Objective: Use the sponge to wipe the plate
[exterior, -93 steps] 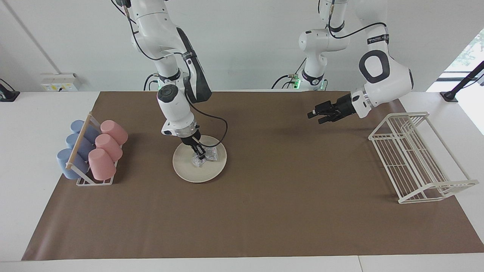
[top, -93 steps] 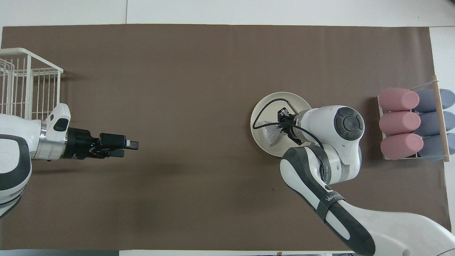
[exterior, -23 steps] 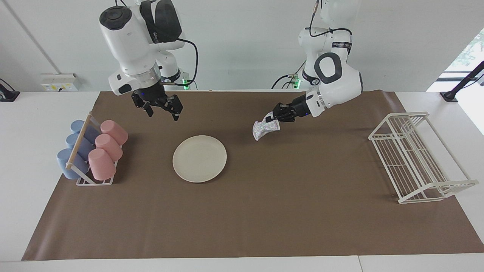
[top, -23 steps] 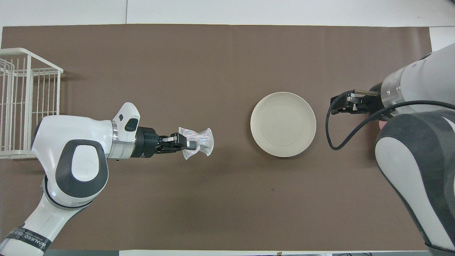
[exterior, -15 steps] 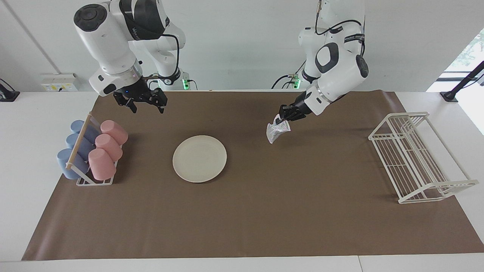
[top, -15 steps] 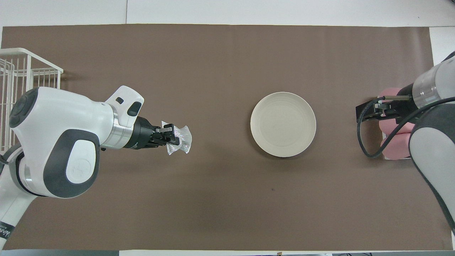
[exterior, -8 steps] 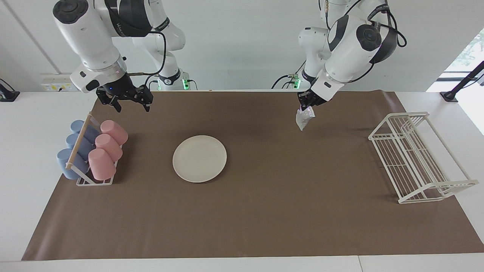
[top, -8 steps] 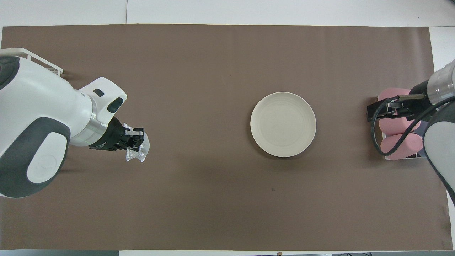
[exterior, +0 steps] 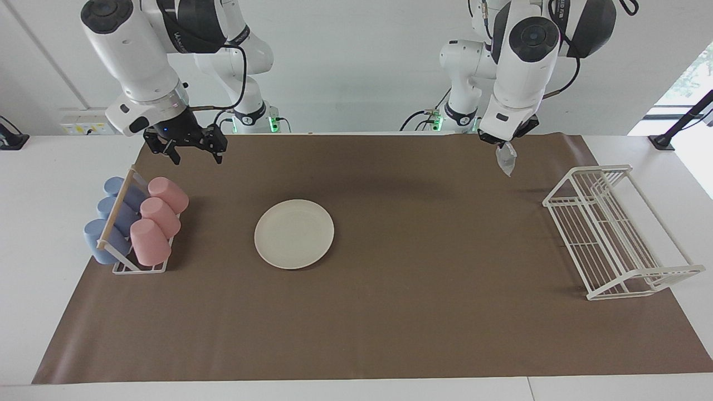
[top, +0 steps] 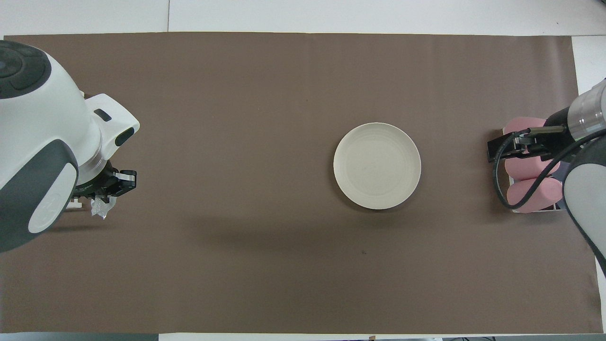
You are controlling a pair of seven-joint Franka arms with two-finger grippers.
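Note:
The cream-white plate (exterior: pixel 294 234) (top: pixel 377 166) lies bare on the brown mat, with neither gripper over it. My left gripper (exterior: pixel 502 143) (top: pixel 107 191) is raised over the mat toward the left arm's end of the table, beside the wire rack. It is shut on the silvery mesh sponge (exterior: pixel 506 159) (top: pixel 101 207), which hangs limp below the fingertips. My right gripper (exterior: pixel 196 156) (top: pixel 498 148) hangs open and holds nothing, up in the air near the cup rack.
A rack of pink cups (exterior: pixel 158 219) (top: pixel 529 194) and blue cups (exterior: pixel 109 228) stands at the right arm's end of the mat. A white wire rack (exterior: pixel 613 234) stands at the left arm's end. The brown mat (exterior: pixel 423 289) covers most of the table.
The left arm has swung the sponge away from the plate, toward the wire rack, and its hand has turned to point downward. The right gripper has drawn back toward the cup rack and now holds still.

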